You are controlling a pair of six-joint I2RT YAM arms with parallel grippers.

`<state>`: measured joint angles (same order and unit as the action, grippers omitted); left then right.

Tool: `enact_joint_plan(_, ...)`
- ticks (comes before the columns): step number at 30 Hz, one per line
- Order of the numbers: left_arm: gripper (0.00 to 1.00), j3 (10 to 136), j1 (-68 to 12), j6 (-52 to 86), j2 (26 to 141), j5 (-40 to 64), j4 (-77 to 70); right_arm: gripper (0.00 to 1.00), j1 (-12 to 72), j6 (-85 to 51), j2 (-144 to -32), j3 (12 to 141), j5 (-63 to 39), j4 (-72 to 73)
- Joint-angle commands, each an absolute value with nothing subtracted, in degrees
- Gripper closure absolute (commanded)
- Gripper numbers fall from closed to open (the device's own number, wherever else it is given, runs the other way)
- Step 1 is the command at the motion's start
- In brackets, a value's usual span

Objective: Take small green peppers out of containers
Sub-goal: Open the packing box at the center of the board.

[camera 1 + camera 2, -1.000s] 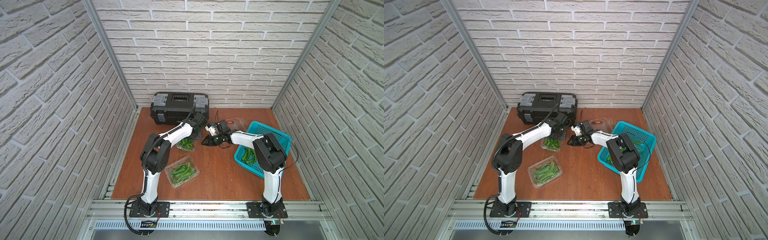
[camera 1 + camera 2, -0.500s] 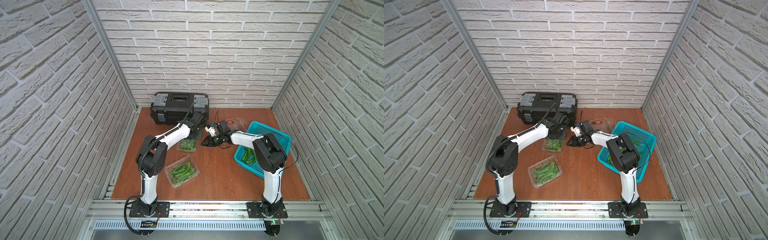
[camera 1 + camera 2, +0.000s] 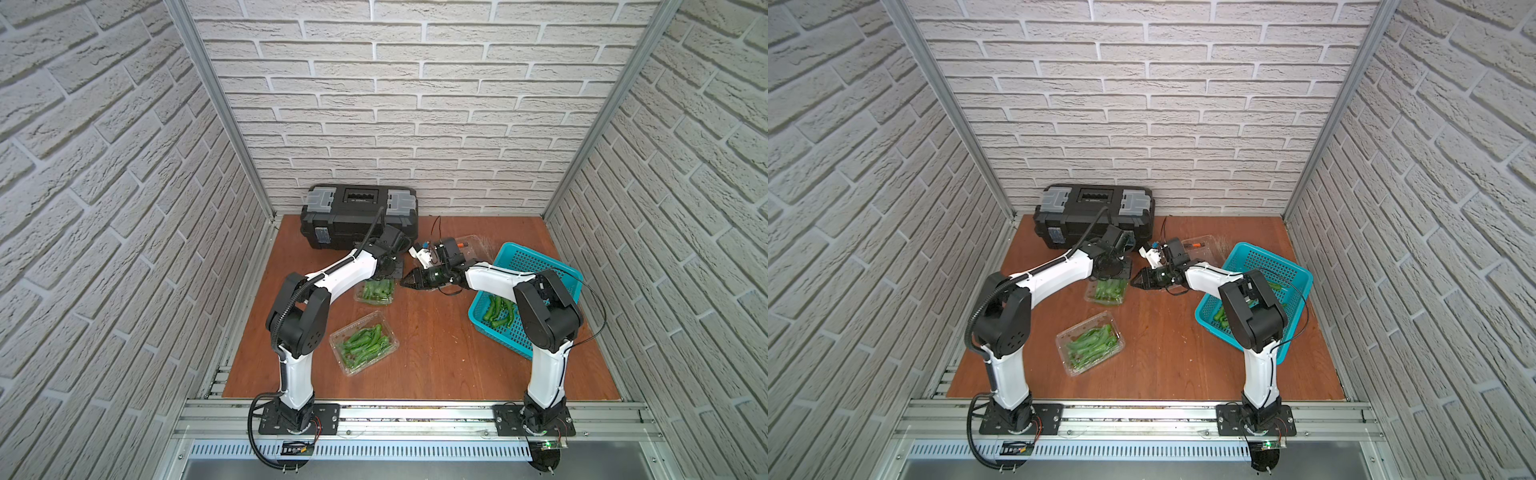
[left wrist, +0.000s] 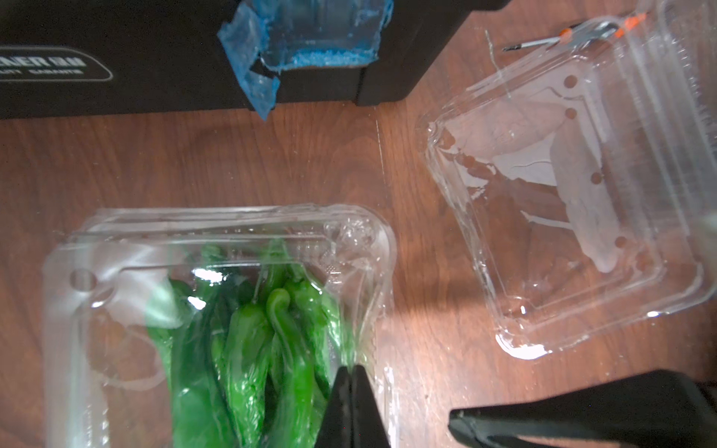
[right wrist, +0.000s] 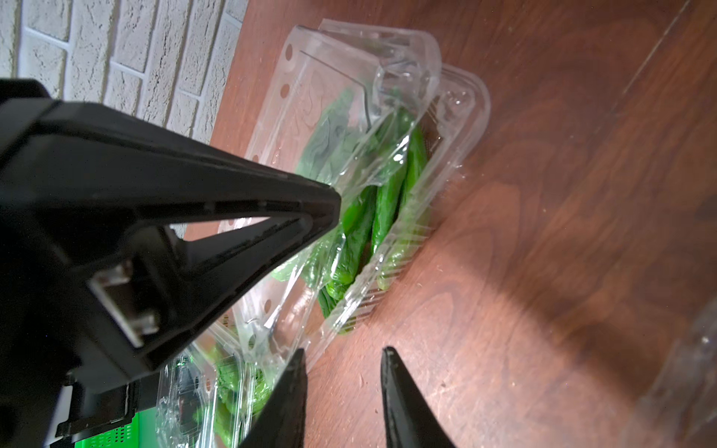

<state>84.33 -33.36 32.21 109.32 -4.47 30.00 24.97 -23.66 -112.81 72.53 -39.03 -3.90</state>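
Note:
Three clear containers lie on the wooden floor. The middle container (image 3: 376,291) (image 4: 116,271) holds small green peppers (image 4: 248,341) (image 5: 384,201), and its lid (image 5: 329,97) stands partly raised. My left gripper (image 4: 351,374) is shut on that lid's edge. My right gripper (image 5: 343,355) (image 3: 405,283) is low beside the same container. It is open, with only bare floor between its fingers, and one finger is close to the container's rim. A nearer container (image 3: 363,343) is full of peppers. The third container (image 4: 562,194) (image 3: 469,245) is empty.
A teal basket (image 3: 536,266) at the right holds a few peppers (image 3: 498,311). A black toolbox (image 3: 357,208) stands against the back wall, just behind the left wrist. Brick walls close in three sides.
The left arm's elbow has swung slightly to the left while its gripper stays at the middle container. The right arm has hardly moved.

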Motion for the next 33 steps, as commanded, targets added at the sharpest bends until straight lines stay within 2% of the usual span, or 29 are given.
enact_joint_plan(1,1.0,83.8,-32.9,32.6,107.8,-3.0,27.9,0.66,25.1,-24.2,-111.8,73.7,-40.2,-1.5)
enact_joint_plan(19,1.0,82.5,-32.8,31.6,106.6,0.5,25.3,0.67,25.3,-28.1,-119.3,77.7,-34.7,-1.1)
enact_joint_plan(26,1.0,76.7,-31.3,34.2,103.7,4.4,16.6,0.67,25.8,-26.7,-119.7,77.9,-29.0,-6.4)
enact_joint_plan(33,1.0,67.3,-27.4,40.7,99.1,12.8,0.4,0.68,25.9,-24.7,-119.5,80.2,-21.6,-13.5)
